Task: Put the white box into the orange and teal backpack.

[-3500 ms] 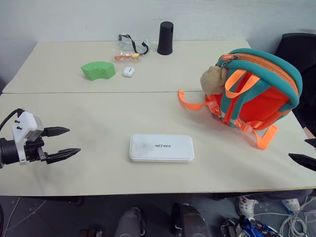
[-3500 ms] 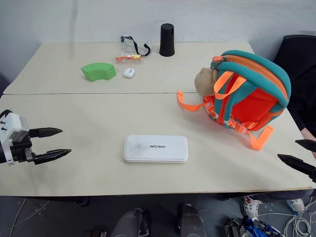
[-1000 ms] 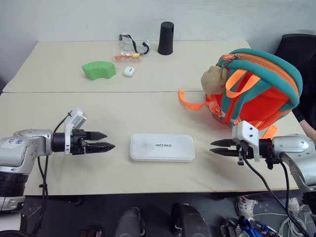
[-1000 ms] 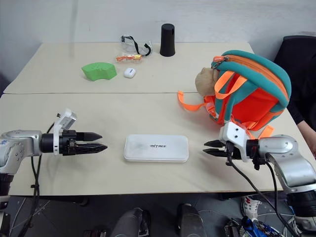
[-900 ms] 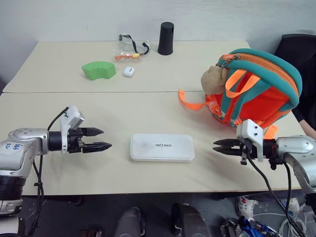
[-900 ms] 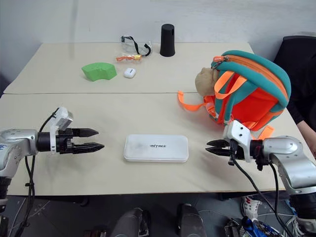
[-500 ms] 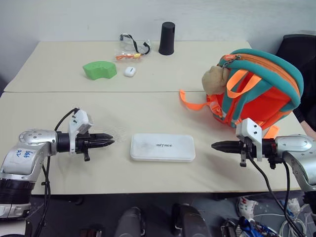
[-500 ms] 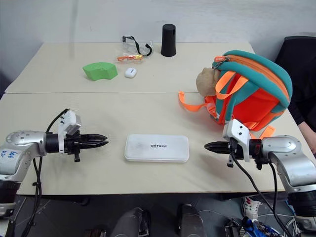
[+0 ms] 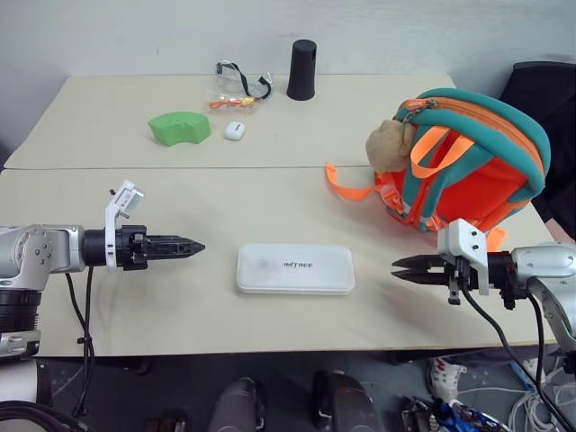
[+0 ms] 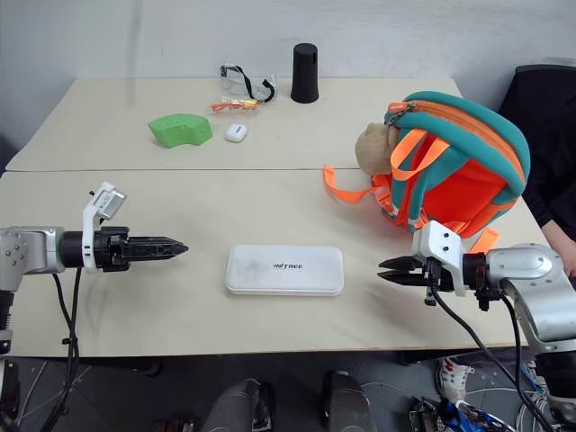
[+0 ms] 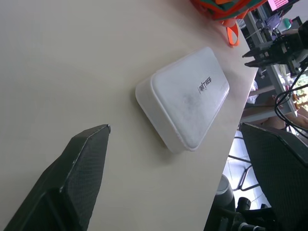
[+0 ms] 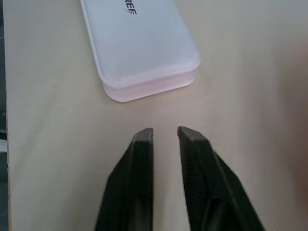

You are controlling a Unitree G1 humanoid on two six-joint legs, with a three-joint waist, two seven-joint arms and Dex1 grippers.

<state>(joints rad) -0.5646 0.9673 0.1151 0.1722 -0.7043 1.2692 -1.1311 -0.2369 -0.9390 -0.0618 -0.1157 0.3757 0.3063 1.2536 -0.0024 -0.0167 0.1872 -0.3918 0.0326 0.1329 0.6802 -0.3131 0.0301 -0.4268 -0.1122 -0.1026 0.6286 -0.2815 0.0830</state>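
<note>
White box (image 9: 295,269) lies flat between the grippers; left gripper (image 11: 173,192) spread wide, right gripper (image 12: 165,133) nearly closed, so it should open before both pinch the short ends together.

Box by the front edge, backpack at the right edge

The white box (image 9: 295,269) lies flat on the table (image 9: 225,202) near its front edge, midway between the left gripper (image 9: 184,246) and right gripper (image 9: 405,269); the orange and teal backpack (image 9: 468,162) stands behind, by the right edge.
</note>
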